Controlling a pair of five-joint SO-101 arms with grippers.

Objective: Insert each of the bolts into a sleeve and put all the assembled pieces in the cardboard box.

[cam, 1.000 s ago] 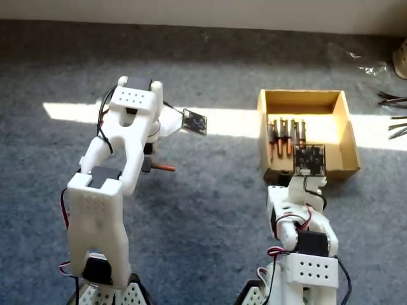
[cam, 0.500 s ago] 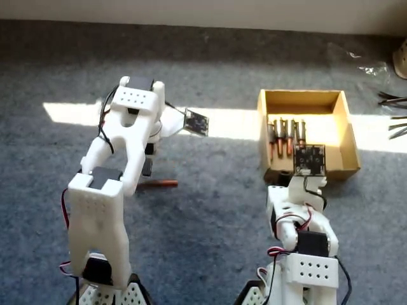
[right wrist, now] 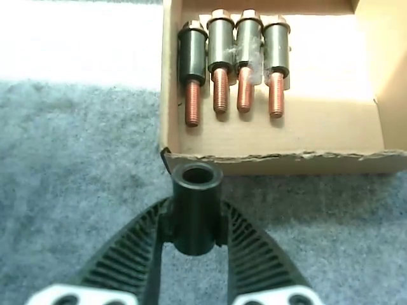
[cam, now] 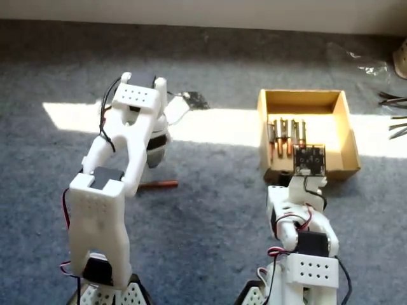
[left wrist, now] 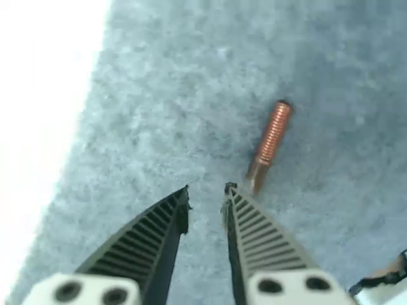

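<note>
Right wrist view: jaws clamp a sleeve (right wrist: 195, 206) (near the cardboard box (right wrist: 280, 162)).

Copper bolt (left wrist: 272, 141), black sleeve (right wrist: 194, 210), tan cardboard box (right wrist: 273, 162), grey carpet (cam: 210, 235)

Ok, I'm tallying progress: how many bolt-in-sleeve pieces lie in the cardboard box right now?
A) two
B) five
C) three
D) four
D: four assembled pieces lie side by side in the cardboard box, while a fifth sleeve sits in the right jaws outside it and a bare bolt lies on the carpet.
</note>
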